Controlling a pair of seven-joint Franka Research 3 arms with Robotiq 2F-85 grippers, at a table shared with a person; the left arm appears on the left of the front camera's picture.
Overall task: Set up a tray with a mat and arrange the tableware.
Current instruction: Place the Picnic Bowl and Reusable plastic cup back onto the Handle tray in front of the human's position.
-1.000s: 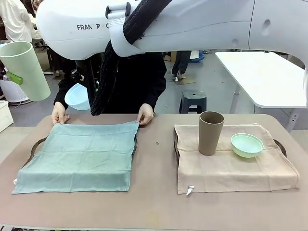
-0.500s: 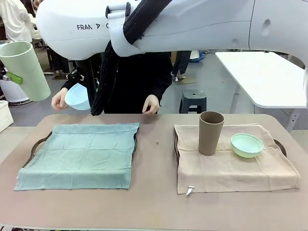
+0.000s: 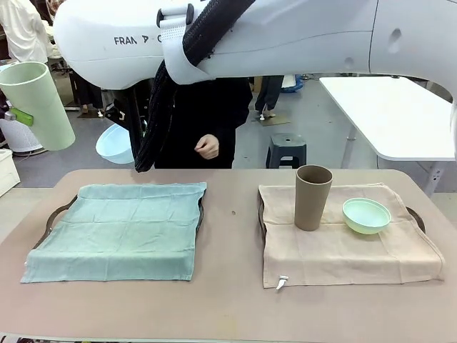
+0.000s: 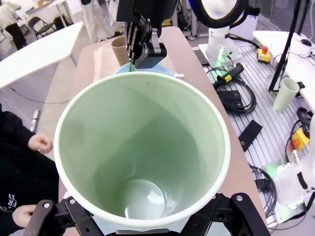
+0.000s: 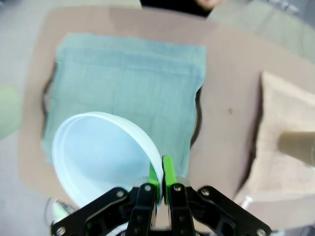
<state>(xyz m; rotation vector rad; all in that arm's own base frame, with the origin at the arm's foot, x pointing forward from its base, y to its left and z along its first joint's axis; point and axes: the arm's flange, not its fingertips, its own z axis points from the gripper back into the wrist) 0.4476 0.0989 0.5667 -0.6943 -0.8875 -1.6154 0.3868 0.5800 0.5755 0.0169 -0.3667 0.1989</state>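
Both of the person's hands have withdrawn from the teal mat, now flat and bare on its tray, while above its far-left edge the left gripper clasps the tilted pale green cup, mouth up, and the right gripper pinches the tilted light blue bowl.

pale green cup tilted, aloft upper left, light blue bowl tipped, aloft left of centre, taupe-brown cup upright on beige mat right, mint green bowl just beside it, green mat flat over tray lower left
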